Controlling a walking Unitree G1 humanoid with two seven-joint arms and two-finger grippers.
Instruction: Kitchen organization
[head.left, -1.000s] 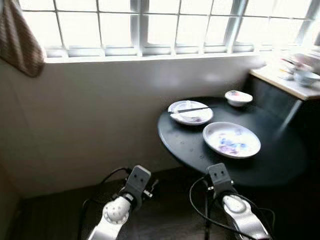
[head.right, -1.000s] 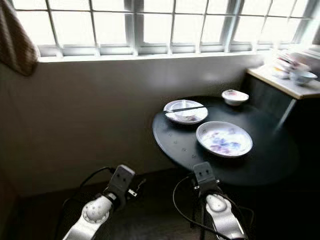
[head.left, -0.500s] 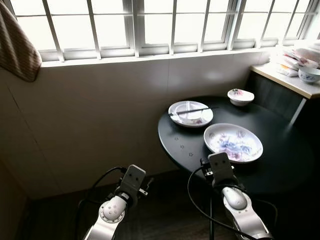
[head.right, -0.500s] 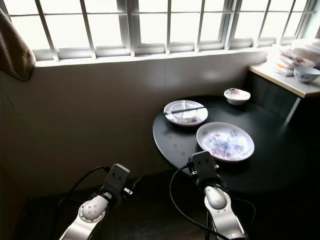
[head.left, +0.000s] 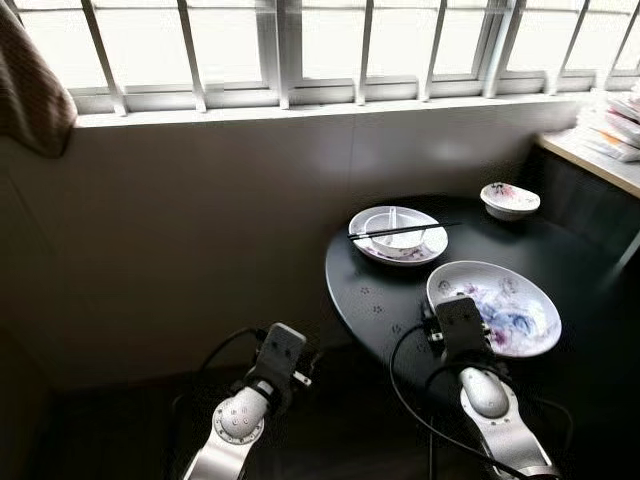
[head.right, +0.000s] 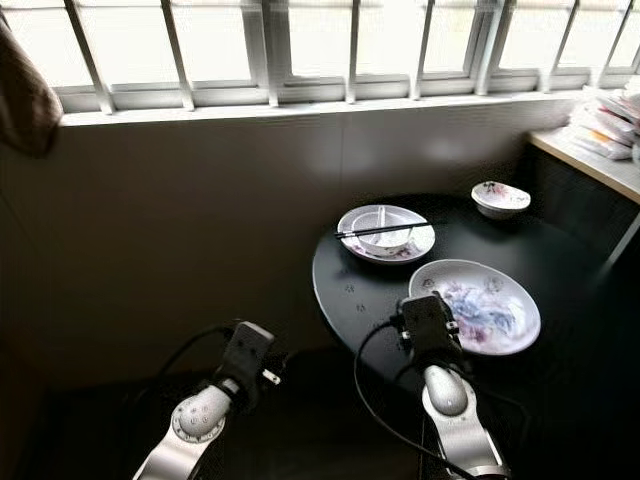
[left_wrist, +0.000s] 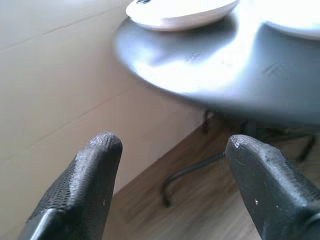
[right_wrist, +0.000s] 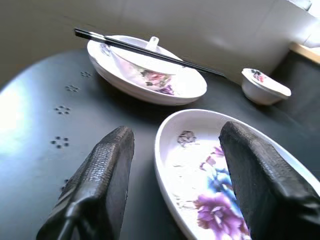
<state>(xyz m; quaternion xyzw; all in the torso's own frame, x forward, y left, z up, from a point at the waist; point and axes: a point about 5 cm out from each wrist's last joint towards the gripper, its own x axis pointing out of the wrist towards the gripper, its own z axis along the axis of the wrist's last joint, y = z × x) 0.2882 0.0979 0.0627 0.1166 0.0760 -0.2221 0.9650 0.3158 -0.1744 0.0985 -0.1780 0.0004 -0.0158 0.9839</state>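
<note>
A round black table stands by the wall. On it lies a large floral plate nearest me. Behind it is a white plate holding a small bowl with a spoon, and black chopsticks lie across it. A small floral bowl sits farther back. My right gripper is open, well above the table edge and the large plate's near rim. Left of the table and a little above its top, my left gripper hangs open and holds nothing.
A tiled wall and a barred window run behind the table. At the far right, a counter carries stacked plastic packets. A cloth hangs at the upper left. The table's metal base stands on a dark wooden floor.
The camera has shifted, so the table sits farther right and lower in the picture. My right gripper has moved forward over the table edge to the large plate. The left arm has hardly moved.
</note>
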